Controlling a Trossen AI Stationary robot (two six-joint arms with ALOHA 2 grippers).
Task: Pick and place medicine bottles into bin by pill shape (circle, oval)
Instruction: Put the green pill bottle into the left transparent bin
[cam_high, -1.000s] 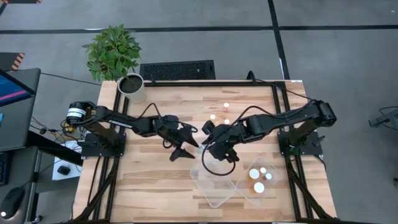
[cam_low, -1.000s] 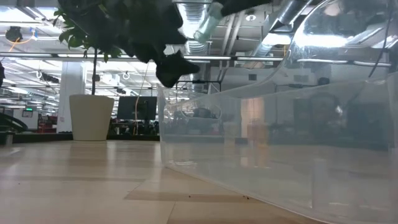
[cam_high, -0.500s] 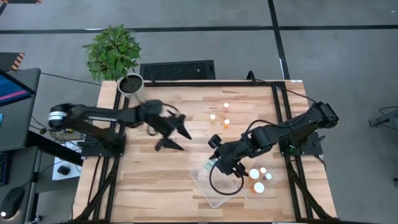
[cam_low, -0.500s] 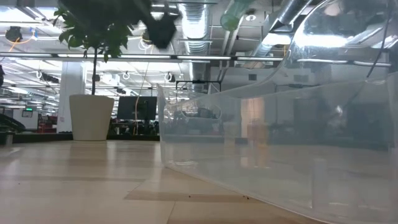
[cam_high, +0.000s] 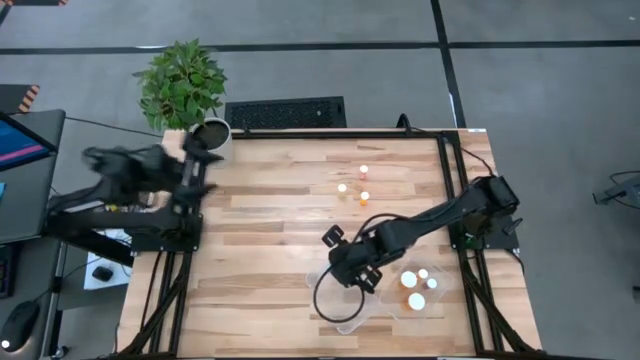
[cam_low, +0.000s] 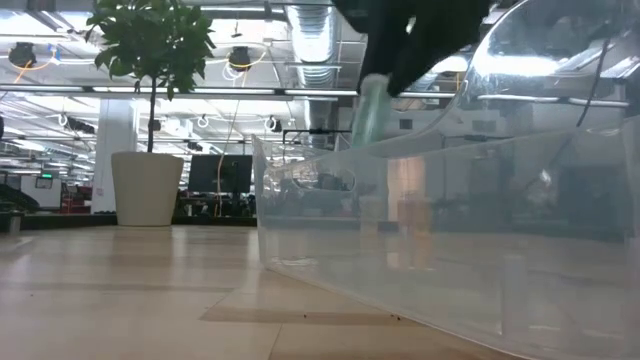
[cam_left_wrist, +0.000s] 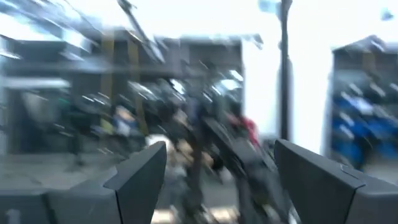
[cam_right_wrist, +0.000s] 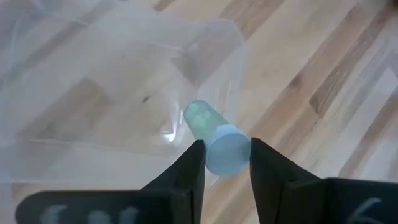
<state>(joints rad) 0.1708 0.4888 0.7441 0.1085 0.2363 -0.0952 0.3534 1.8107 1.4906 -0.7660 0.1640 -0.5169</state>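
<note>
High view: at the far left, the left arm is drawn back over the table's left edge beside the white plant pot (cam_high: 212, 138), and its left gripper (cam_high: 198, 165) shows there only as a dark smear; the left wrist view looks into a blurred room, with the two dark fingers (cam_left_wrist: 140, 174) wide apart and nothing between them. A black keyboard (cam_high: 285, 113) lies just past the table's far edge. Further right, three small white-capped medicine bottles (cam_high: 352, 185) stand in a loose group on the bare wood toward the far side, the nearest of them orange-bodied. Nearer the front edge, the right arm reaches in from the right and the right gripper (cam_high: 352, 270) hangs over the left clear bin (cam_high: 345, 318), which holds no bottles that can be made out. In the right wrist view its fingers (cam_right_wrist: 189, 168) pinch the pale cap of a pale green bottle (cam_right_wrist: 211, 134), the body pointing out ahead of the fingertips over the clear bin's corner. The low view shows that bottle (cam_low: 372, 108) held above the bin's rim, not touching it. Just right of this bin, touching or nearly touching it, a second clear bin (cam_high: 440, 300) holds about four white-capped bottles (cam_high: 417, 288).
</note>
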